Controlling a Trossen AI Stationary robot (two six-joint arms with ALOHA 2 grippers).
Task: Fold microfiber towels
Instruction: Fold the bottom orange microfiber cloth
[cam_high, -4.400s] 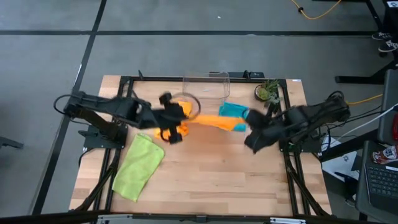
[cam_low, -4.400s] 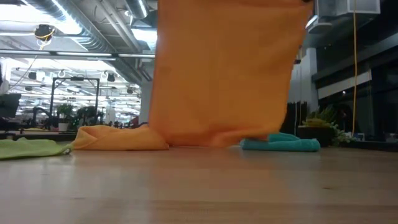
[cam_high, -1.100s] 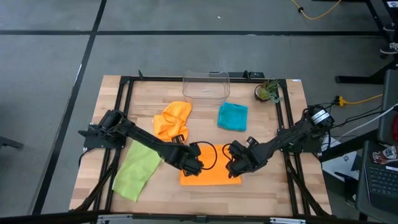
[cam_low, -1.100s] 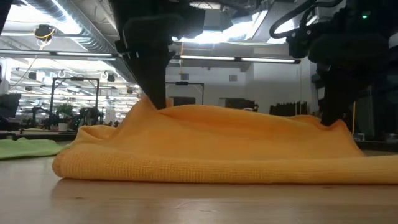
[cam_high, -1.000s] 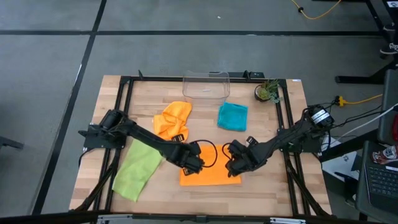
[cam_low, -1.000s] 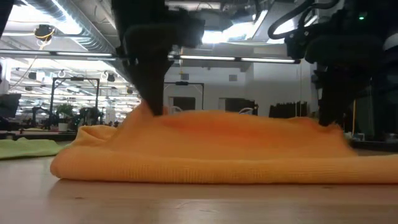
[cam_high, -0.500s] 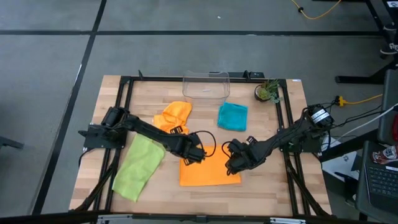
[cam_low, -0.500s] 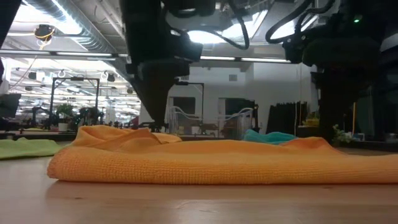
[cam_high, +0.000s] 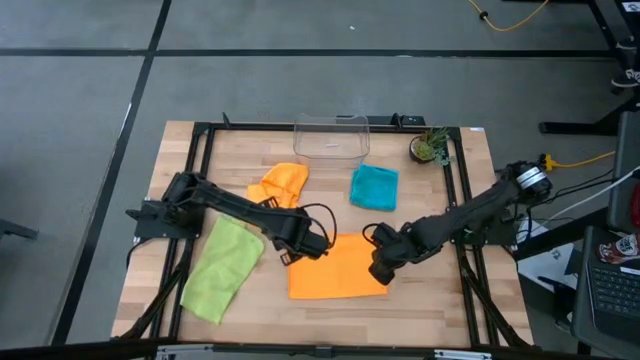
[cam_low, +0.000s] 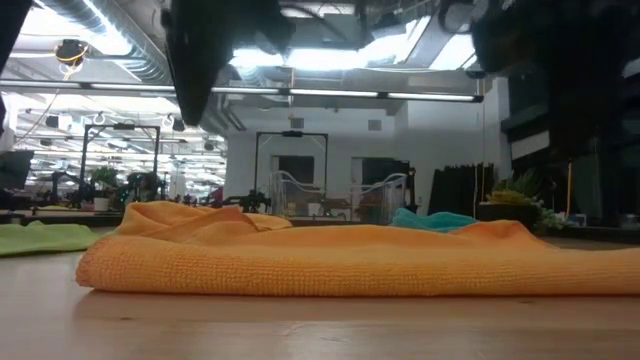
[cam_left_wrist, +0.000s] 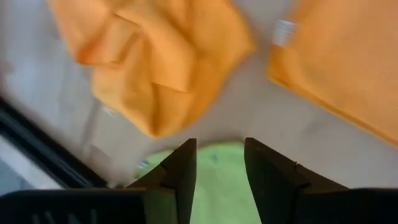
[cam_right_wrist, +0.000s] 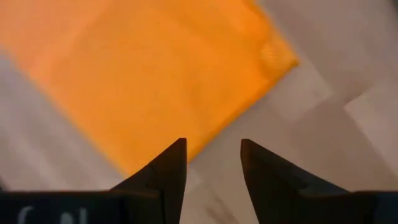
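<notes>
A folded orange towel (cam_high: 336, 268) lies flat on the table's near middle; it also stretches across the low view (cam_low: 330, 260). A second orange towel (cam_high: 280, 188) lies crumpled behind it. A teal towel (cam_high: 374, 186) lies at the back, and a lime green towel (cam_high: 224, 266) at the left. My left gripper (cam_high: 296, 250) hangs open above the folded towel's far left corner, touching nothing. My right gripper (cam_high: 382, 268) hangs open above the towel's right edge. The wrist views show both gaps empty (cam_left_wrist: 217, 152) (cam_right_wrist: 211, 152).
A clear plastic bin (cam_high: 332, 138) stands at the table's far edge, with a small potted plant (cam_high: 432, 148) to its right. A black frame (cam_high: 200, 150) runs around the table. Bare wood shows near the front edge.
Both grippers have opened and let go of the folded orange towel, then risen away from it; the left one has also drawn a little toward the far left. The two pinched-up peaks of the towel have sunk, and it now lies flat.
</notes>
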